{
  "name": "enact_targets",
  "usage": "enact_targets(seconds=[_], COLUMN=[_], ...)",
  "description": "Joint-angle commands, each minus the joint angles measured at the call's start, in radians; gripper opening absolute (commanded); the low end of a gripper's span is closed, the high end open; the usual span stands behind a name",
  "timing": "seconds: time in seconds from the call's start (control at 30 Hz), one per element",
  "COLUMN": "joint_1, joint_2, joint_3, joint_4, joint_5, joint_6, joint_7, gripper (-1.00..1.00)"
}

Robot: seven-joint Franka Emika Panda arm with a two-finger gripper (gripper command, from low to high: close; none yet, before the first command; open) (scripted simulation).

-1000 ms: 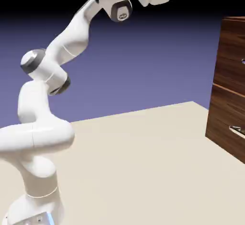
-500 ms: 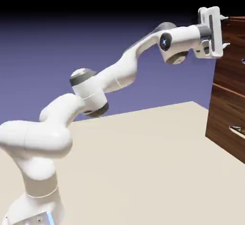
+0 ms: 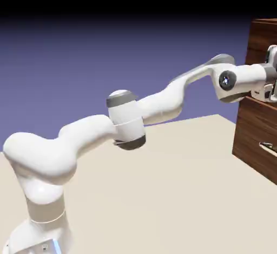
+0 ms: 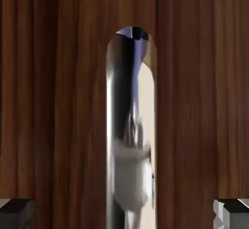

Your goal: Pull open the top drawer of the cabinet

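Top drawer (image 4: pixel 194 101): handle (image 4: pixel 131 125) between open pincer (image 4: pixel 124 214); wrist mark (image 3: pixel 226 80) illegible.

Silver handle (image 4: pixel 131 125) between open fingertips (image 4: pixel 17 214)

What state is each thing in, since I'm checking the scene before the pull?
fingers: open, one on each side of the handle, not gripping
handle: upright in the hand view
lower drawer: shut
arm: stretched to the cabinet
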Motion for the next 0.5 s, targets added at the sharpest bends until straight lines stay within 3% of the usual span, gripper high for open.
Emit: enact_targets(seconds=[0.0, 0.07, 0.1, 0.47], joint_1=[-0.021, -0.055, -0.055, 0.142], joint_2=[0.003, 0.007, 0.007, -0.046], joint_3=[-0.004, -0.011, -0.011, 0.001], joint_4=[0.036, 0.095, 0.095, -0.267], joint_5=[-0.004, -0.011, -0.011, 0.048], joint_6=[0.015, 0.039, 0.039, -0.115], joint_7=[0.012, 0.032, 0.032, -0.065], gripper=[0.0, 0.0, -1.0, -1.0])
